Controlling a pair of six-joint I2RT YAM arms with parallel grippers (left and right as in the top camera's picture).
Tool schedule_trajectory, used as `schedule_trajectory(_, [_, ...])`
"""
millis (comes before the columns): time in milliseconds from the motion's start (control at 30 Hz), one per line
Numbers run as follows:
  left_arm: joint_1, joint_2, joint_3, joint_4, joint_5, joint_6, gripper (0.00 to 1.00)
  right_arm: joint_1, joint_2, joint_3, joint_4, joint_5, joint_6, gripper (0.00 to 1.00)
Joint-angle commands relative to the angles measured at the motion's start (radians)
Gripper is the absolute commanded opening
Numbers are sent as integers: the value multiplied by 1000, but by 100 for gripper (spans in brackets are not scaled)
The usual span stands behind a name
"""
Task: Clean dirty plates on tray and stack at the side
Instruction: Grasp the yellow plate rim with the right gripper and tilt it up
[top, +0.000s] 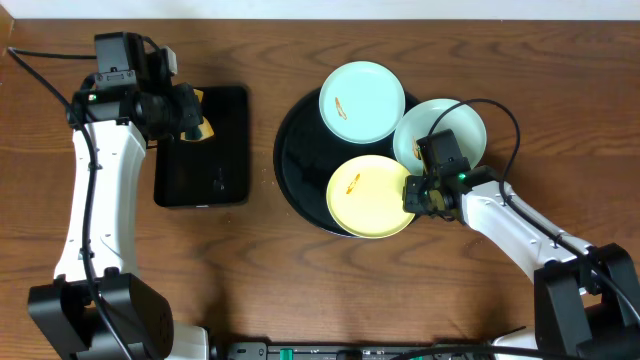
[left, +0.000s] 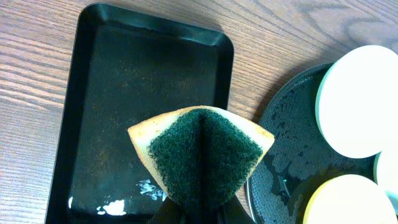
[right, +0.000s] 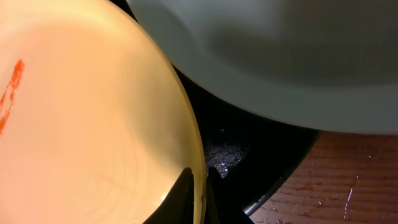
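Right gripper (right: 198, 198) pinches the rim of the yellow plate (top: 365, 195) (orange smear) on the tray (top: 292, 150); left gripper (left: 193, 218) clamps a sponge (left: 202, 155)

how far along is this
Nothing stacked aside; all three sit on the round glossy black tray. Orange smears show on the pale yellow plastic plate and both mint plates. In hand: left gripper holds a green sponge, right gripper pinches the yellow rim. Left: wiping, stacking.
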Motion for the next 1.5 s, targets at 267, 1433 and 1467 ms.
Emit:
schedule_trajectory(267, [4,-20,-5,0,-6,18,7,11,8,-8,7,18,0,8])
schedule_trajectory(1433, [3,13,-102,121,-5,100,7,161,-325,156,-24,420,-358,1])
schedule_trajectory(1467, [3,13,-102,131,-5,104,7,172,-316,154,-24,450,-341,1])
